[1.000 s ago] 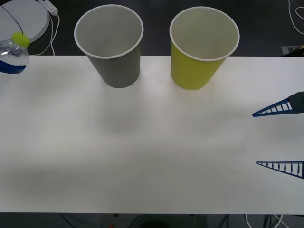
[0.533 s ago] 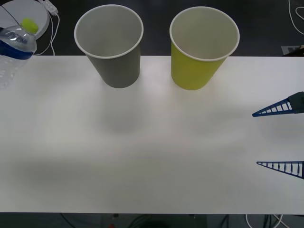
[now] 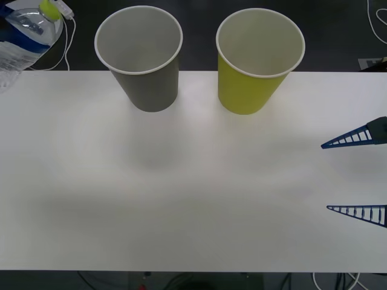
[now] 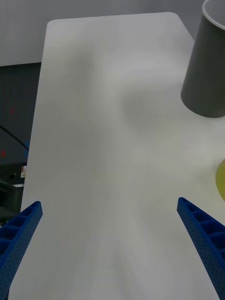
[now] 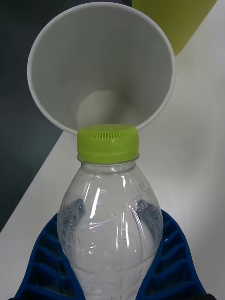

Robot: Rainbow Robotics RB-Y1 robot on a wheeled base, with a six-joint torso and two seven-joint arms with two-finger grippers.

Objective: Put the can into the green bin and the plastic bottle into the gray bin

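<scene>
Nearest the robot, the right hand (image 3: 357, 175) is waiting at the right edge of the white worktop (image 3: 193, 193), its blue ribbed fingers (image 3: 347, 139) spread wide with nothing between them. Farther out, the left hand (image 5: 112, 262) is gripping the small clear crinkly plastic bottle with the yellow-green cap, carrying it in the air at the far left corner of the worktop. In the left wrist view the cap is pointing toward the white mouth of the large gray paper cup (image 3: 139, 54), the gray bin, which is standing upright at the far edge. Beside it is standing the large yellow-green paper cup (image 3: 259, 60), the green bin. The bottle looks light, thin-walled and slick, likely to buckle under a hard squeeze, so a moderate hold on the wider body seems soundest.
</scene>
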